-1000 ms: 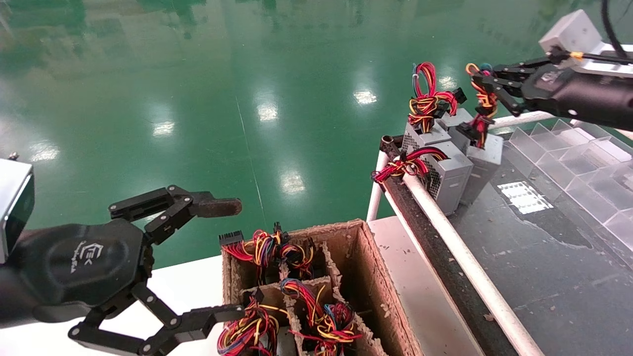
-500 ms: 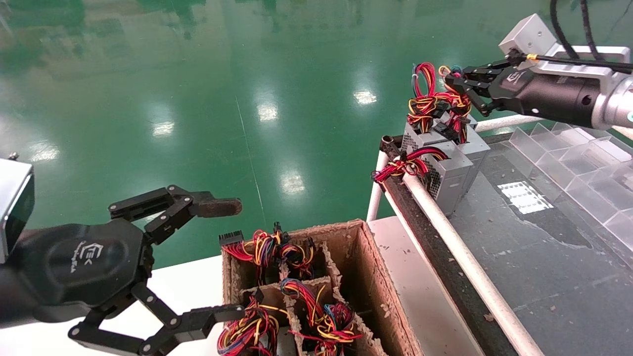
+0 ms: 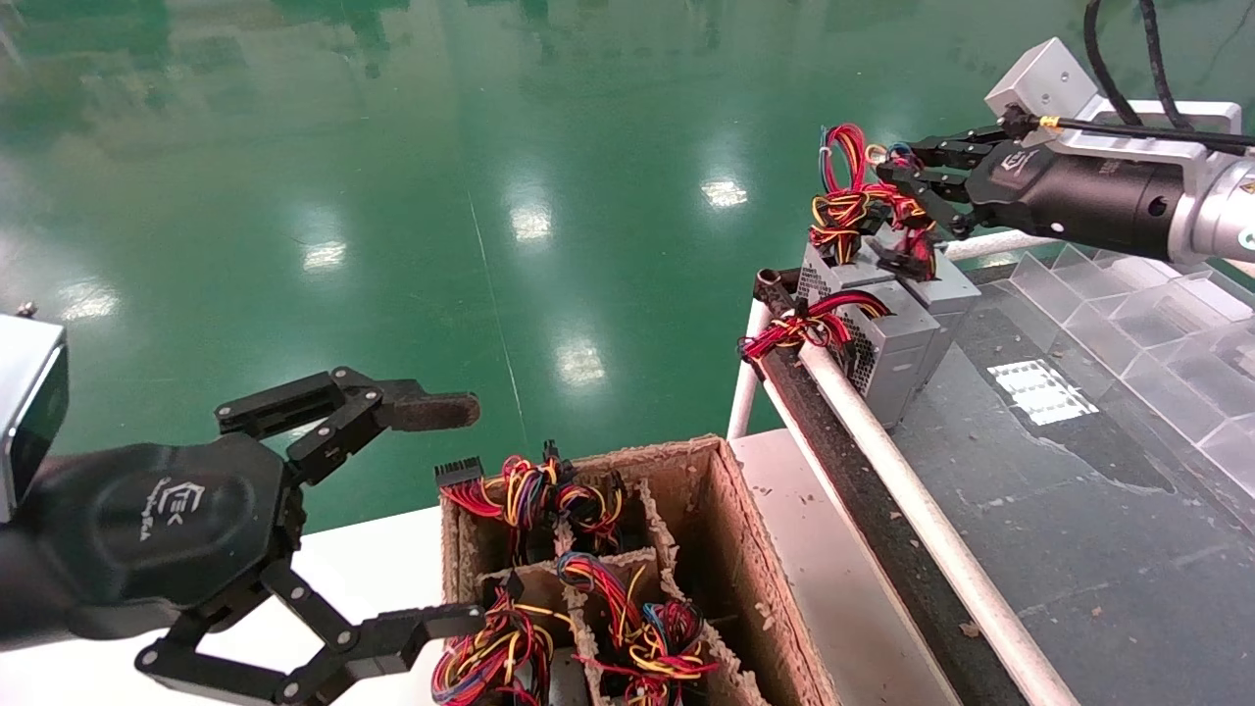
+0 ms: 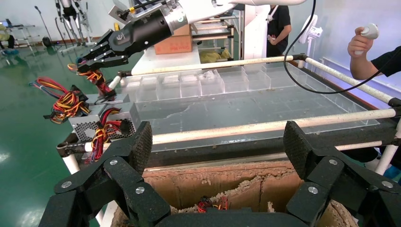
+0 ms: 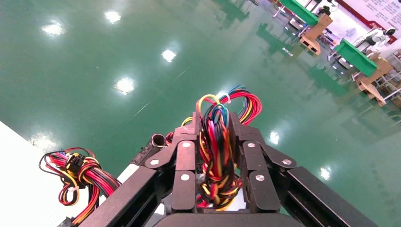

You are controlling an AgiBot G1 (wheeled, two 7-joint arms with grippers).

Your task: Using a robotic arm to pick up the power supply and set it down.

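My right gripper (image 3: 897, 175) is the robotic arm at work, black with a silver-grey wrist. It is shut on the orange, yellow, red and blue wire bundle (image 5: 215, 156) of the power supply (image 3: 949, 292). That small grey box hangs below the fingers, close against two like boxes at the far end of the dark belt. I cannot tell whether it rests on the belt. The left wrist view shows the same gripper (image 4: 90, 64) pinching the wires (image 4: 98, 78). My left gripper (image 3: 461, 515) is parked open over the cardboard box.
A like grey box with a tall red wire loop (image 3: 841, 157) and a perforated one (image 3: 887, 343) stand beside the white rail (image 3: 912, 510). A divided cardboard box (image 3: 730, 490) holds several wired supplies. Clear plastic dividers (image 3: 1157, 324) line the belt's right side. A person (image 4: 378, 56) stands beyond the belt.
The right gripper has carried the power supply left and slightly down, from hanging apart and tilted to close against the two other boxes. The left arm has not moved.
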